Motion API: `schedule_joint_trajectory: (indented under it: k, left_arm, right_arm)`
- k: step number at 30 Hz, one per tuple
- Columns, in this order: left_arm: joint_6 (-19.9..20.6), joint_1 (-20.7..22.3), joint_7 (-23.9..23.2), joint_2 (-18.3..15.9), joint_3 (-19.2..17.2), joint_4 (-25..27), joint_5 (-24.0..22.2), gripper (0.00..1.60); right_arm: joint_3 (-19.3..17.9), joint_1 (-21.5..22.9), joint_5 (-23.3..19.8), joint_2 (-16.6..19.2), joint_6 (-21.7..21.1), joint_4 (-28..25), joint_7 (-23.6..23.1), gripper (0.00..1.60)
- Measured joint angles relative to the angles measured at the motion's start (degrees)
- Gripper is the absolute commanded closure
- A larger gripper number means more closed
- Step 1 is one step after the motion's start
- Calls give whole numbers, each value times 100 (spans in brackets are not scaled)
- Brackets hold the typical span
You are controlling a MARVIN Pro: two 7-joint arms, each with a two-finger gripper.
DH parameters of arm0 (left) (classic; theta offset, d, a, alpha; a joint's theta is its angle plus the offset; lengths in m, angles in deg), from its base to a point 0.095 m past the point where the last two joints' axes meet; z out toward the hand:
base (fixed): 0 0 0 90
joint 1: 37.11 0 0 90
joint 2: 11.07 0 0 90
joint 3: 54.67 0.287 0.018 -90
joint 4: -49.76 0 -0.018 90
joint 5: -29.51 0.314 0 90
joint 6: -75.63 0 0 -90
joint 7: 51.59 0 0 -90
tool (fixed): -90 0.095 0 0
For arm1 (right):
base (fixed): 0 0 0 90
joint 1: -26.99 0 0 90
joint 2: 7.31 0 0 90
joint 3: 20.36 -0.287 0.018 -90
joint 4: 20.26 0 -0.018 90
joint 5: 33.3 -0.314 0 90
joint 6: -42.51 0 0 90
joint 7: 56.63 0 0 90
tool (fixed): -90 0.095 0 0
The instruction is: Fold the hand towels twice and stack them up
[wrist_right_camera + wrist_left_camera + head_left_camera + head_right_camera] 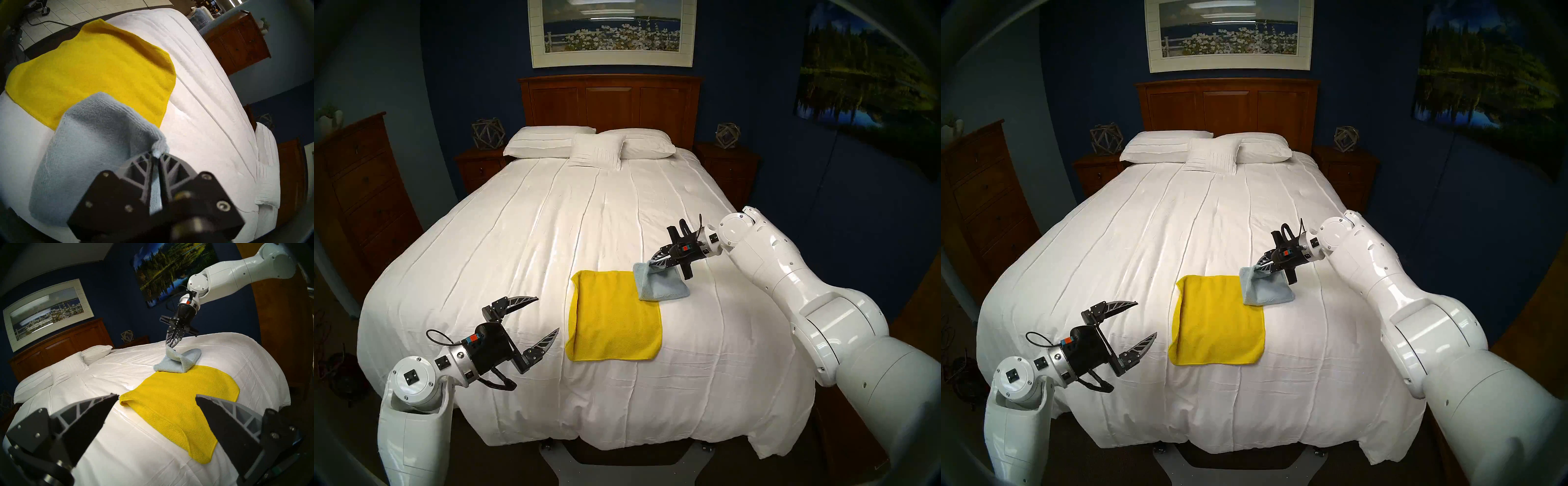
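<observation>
A bright yellow hand towel (614, 315) (1217, 319) (183, 404) (95, 67) lies flat on the white bedspread near the foot of the bed. Its far right corner is overlapped by the pale grey-blue hand towel (663, 285) (1266, 288) (175, 364) (88, 152), which is folded. My right gripper (651, 263) (1256, 268) (170, 346) (157, 154) is shut on a corner of that grey-blue towel and lifts just that corner. To the left of the yellow towel, my left gripper (548, 314) (1146, 319) (156, 397) hovers open and empty.
White pillows (588, 146) lie at the head of the bed below a wooden headboard (609, 101). Nightstands (480, 169) flank the bed, each with a geometric ornament. A wooden dresser (358, 203) stands on the left. The bedspread (551, 220) spreads wide beyond the towels.
</observation>
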Motion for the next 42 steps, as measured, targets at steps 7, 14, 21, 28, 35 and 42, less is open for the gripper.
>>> schedule_joint_trajectory:
  k: [7,14,21,28,35,42]
  left_arm:
    - [0,2,-5,5,-3,0,3,0]
    - [0,2,-9,10,-7,2,7,0]
    - [0,8,-12,14,-8,-2,11,0]
    - [0,17,-14,19,-8,-7,17,0]
    - [0,25,-19,24,-9,-9,23,0]
    - [0,28,-24,29,-11,-9,26,0]
  right_arm:
    - [177,208,474,-250,107,481,471,0]
    - [214,295,739,-270,475,682,841,0]
    - [-182,330,663,121,743,582,800,0]
    - [-600,276,549,606,961,511,458,0]
    - [-777,-139,261,1034,1293,211,552,0]
    - [-821,-562,-99,1287,1537,-332,820,0]
